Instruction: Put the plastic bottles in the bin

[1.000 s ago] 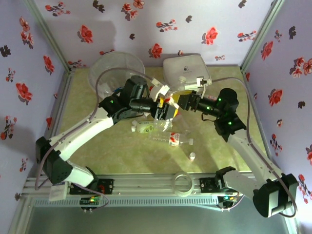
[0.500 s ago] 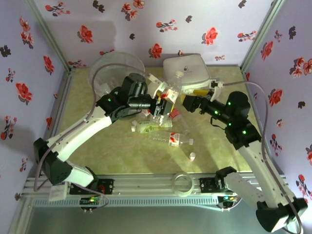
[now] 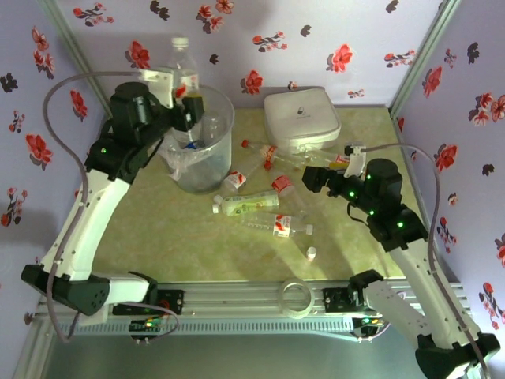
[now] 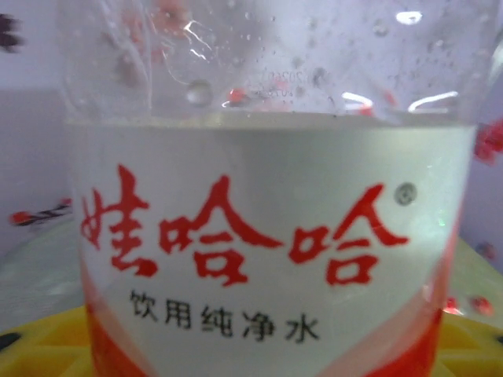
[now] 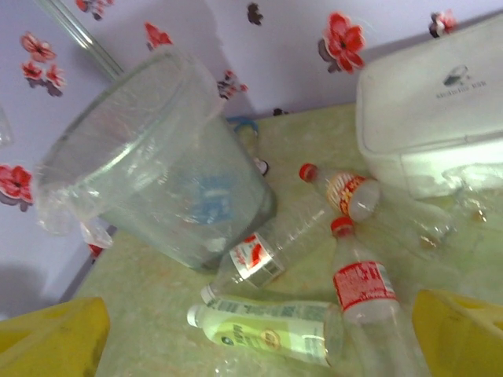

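My left gripper [image 3: 190, 100] is raised over the bin [image 3: 199, 146], a clear round bucket with a bag liner at the back left. It is shut on a plastic bottle [image 3: 183, 69] with a red and white label, held upright above the rim. In the left wrist view that bottle's label [image 4: 267, 236] fills the picture above the yellow fingers [image 4: 39, 349]. My right gripper [image 3: 313, 178] hangs open above the middle right of the table, nothing between its fingers [image 5: 55, 338]. Below it lie a green-labelled bottle [image 5: 267, 334] and red-labelled bottles [image 5: 365, 287] [image 5: 259, 259] [image 5: 342, 188] beside the bin [image 5: 149, 173].
A white lidded box [image 3: 301, 118] stands at the back, right of the bin. A tiny loose white cap [image 3: 312, 253] lies near the front, and another red-labelled bottle [image 3: 282, 226] lies in front of the green one [image 3: 241, 205]. Flowered walls close three sides.
The left arm has lifted the bottle from the table's middle up and left to over the bin. The right gripper has opened and drawn back to the right.
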Robot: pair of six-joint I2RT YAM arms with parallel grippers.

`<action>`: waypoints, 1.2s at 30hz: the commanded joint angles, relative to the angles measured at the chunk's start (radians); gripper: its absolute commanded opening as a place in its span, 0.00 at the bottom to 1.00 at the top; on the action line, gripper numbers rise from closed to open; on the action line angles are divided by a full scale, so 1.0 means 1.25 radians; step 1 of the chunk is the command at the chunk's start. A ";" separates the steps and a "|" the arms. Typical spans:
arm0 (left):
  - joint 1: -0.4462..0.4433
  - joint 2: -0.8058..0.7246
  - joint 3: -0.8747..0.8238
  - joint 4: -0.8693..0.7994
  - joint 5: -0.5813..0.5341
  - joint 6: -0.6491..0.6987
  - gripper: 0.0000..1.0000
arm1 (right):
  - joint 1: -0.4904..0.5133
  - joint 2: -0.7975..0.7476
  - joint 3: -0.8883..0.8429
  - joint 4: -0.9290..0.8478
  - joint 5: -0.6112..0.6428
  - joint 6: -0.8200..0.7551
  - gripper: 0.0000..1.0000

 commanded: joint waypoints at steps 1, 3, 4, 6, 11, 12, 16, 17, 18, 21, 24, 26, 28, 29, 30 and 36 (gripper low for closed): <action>0.049 0.055 0.006 0.031 -0.042 -0.046 0.61 | -0.004 -0.007 -0.012 -0.013 0.035 -0.016 0.99; 0.069 0.085 0.012 0.035 -0.043 -0.051 0.62 | -0.003 -0.009 -0.013 -0.026 0.042 -0.020 0.99; 0.078 0.099 0.016 0.035 -0.043 -0.052 0.61 | -0.004 -0.009 -0.011 -0.036 0.049 -0.023 0.99; 0.099 0.119 0.015 0.032 -0.042 -0.065 0.61 | -0.004 -0.013 -0.010 -0.057 0.066 -0.030 0.99; 0.117 0.155 0.011 -0.001 -0.034 -0.082 0.63 | -0.003 -0.020 -0.016 -0.098 0.107 -0.054 0.99; 0.117 0.162 0.010 -0.003 -0.028 -0.081 0.64 | -0.004 -0.018 -0.019 -0.099 0.108 -0.056 0.99; 0.120 0.193 0.026 -0.026 -0.025 -0.068 0.67 | -0.004 -0.007 -0.024 -0.100 0.112 -0.059 0.99; 0.120 0.197 0.032 -0.037 -0.022 -0.065 0.68 | -0.003 -0.005 -0.022 -0.104 0.118 -0.061 0.99; 0.119 0.201 0.035 -0.044 -0.017 -0.062 0.70 | -0.004 -0.004 -0.022 -0.108 0.123 -0.063 0.99; 0.120 0.205 0.035 -0.054 -0.001 -0.061 0.73 | -0.004 -0.004 -0.025 -0.114 0.137 -0.067 0.99; 0.119 0.203 0.029 -0.057 0.008 -0.066 0.77 | -0.004 -0.002 -0.028 -0.112 0.139 -0.068 0.99; 0.119 0.200 0.026 -0.058 0.011 -0.067 0.79 | -0.004 0.001 -0.029 -0.111 0.139 -0.067 0.99; 0.120 0.198 0.024 -0.059 0.012 -0.067 0.80 | -0.003 0.002 -0.027 -0.113 0.140 -0.068 0.99; 0.120 0.197 0.025 -0.061 0.012 -0.067 0.81 | -0.004 0.003 -0.026 -0.116 0.142 -0.068 0.99; 0.119 0.195 0.026 -0.061 0.014 -0.067 0.81 | -0.004 0.003 -0.025 -0.117 0.145 -0.068 0.99; 0.119 0.167 0.036 -0.074 0.033 -0.072 0.81 | -0.005 0.046 -0.004 -0.179 0.226 -0.043 0.98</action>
